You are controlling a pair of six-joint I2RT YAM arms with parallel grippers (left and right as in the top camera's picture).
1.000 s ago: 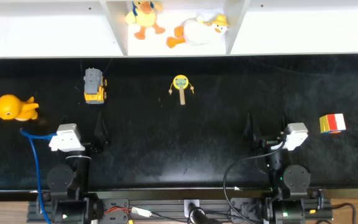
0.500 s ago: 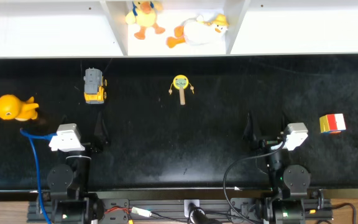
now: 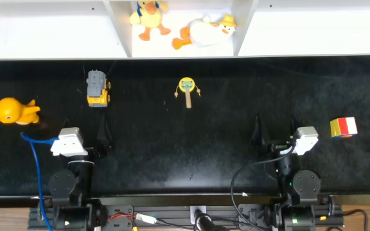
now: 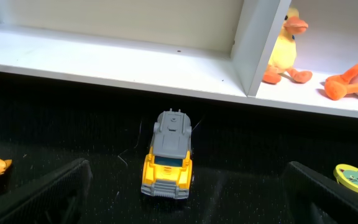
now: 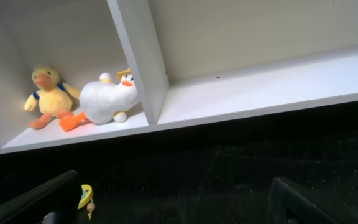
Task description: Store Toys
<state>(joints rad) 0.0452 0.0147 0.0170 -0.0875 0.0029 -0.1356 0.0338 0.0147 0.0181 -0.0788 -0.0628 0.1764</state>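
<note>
Item, left gripper (image 4: pixel 187 163): fingers spread wide, nothing between them, parked low near its base. Item, right gripper (image 5: pixel 174 177): likewise spread and unloaded. Item, toy truck (image 4: pixel 168 154): yellow and grey, on its wheels, straight ahead of the left gripper and just short of the white shelf (image 4: pixel 104 59); it is probably your first pick. Line the fingers up across its narrow flanks rather than nose to tail, come down until they bracket the cab, close gently, then lift clear of the shelf lip before carrying it in. Item, remaining toys: orange duck (image 3: pixel 17 111) at the far left, small rattle (image 3: pixel 186 90) near the middle, coloured cube (image 3: pixel 343 128) at the far right, all well apart. Item, already stored in the middle bay: yellow plush duck (image 3: pixel 149 16) and white plush duck (image 3: pixel 205 31), touching or nearly so. Item, surface: black mat (image 3: pixel 185 147), matte and faintly scuffed, likely giving fair grip. Item, blue cable (image 3: pixel 36 160) beside the left base.
</note>
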